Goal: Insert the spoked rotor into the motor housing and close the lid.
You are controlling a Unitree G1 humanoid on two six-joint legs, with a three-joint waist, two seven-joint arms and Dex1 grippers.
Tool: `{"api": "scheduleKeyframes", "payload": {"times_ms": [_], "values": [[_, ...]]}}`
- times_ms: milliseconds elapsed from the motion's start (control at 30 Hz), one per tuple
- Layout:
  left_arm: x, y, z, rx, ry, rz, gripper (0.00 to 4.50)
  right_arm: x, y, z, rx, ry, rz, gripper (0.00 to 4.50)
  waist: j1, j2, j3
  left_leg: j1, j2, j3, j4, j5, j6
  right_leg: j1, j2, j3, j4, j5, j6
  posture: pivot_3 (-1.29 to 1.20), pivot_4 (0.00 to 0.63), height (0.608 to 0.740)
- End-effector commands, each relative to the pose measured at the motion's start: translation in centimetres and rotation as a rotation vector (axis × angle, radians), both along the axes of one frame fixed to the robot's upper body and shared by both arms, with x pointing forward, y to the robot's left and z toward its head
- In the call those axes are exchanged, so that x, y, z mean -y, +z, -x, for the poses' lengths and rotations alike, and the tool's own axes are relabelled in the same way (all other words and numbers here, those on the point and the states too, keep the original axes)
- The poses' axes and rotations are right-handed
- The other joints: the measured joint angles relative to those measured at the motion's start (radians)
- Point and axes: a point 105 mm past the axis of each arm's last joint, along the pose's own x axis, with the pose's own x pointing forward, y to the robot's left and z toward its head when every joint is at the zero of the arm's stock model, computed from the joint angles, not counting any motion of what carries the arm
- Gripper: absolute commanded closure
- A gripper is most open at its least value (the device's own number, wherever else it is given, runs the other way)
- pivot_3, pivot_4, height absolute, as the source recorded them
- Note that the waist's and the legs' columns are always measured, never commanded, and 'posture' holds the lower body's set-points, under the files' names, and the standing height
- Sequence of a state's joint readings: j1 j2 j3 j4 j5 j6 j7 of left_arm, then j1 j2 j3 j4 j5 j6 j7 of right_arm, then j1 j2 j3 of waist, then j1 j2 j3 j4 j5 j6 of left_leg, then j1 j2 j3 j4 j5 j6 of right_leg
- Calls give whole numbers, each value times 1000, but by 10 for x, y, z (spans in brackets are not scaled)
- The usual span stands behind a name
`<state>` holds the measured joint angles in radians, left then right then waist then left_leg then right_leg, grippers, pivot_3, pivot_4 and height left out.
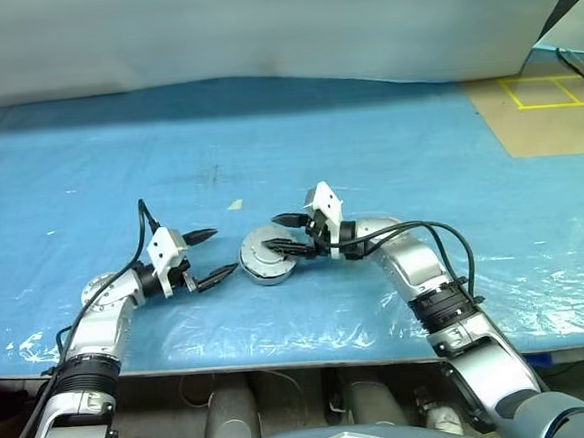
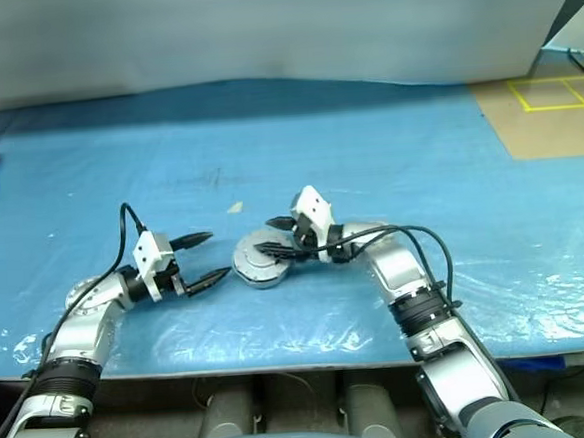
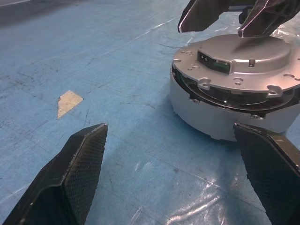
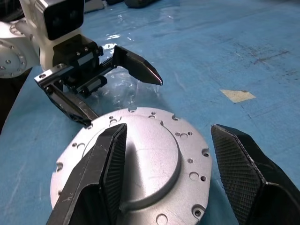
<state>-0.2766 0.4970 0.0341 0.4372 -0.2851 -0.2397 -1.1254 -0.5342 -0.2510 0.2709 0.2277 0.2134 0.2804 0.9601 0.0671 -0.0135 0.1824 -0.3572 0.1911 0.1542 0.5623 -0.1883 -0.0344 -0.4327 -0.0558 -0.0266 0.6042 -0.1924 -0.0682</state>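
While the lid (image 3: pixel 243 63) sits on the housing (image 3: pixel 220 119), slightly tilted with a dark gap under its rim, I see my right gripper (image 1: pixel 285 233) just above it, fingers apart and gripping nothing. My left gripper (image 1: pixel 210 255) waits spread open beside the housing on the blue sheet (image 1: pixel 367 144), empty.

The motor housing (image 1: pixel 266 264) stood on the table (image 1: pixel 387 142) near its front edge, with the lid (image 3: pixel 239 65) resting on top of it. The left gripper (image 1: pixel 210 255) lay just to the left of the housing, apart from it, fingers spread. The right gripper (image 1: pixel 285 233) reached in from the right, over the lid. A paper scrap (image 1: pixel 235 205) lay behind them.
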Motion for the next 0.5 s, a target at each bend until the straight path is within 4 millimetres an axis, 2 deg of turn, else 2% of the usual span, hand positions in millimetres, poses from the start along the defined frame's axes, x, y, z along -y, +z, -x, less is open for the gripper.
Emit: {"api": "scheduleKeyframes", "payload": {"times_ms": [33,167,400,500], "values": [[0,7,-2,25,-3,-1,0,-7,11,6,58,48,-16,1550,0,0,0,-1,0,0,0,0,0,-1,0,0,0,0,0,0,150,740],[-5,9,-2,26,2,-7,0,-11,13,14,65,94,-16,1550,2,0,0,-2,0,1,0,0,1,-1,0,0,0,0,0,0,150,740],[-5,7,0,19,-1,-12,0,-11,1,16,32,105,23,1550,1,0,0,-2,0,1,0,0,1,-1,0,0,0,0,0,0,150,740],[-4,6,2,14,-4,-13,0,-8,-8,16,8,91,60,989,1,0,0,-2,0,1,0,0,1,-1,0,0,0,0,0,0,150,740]]}}
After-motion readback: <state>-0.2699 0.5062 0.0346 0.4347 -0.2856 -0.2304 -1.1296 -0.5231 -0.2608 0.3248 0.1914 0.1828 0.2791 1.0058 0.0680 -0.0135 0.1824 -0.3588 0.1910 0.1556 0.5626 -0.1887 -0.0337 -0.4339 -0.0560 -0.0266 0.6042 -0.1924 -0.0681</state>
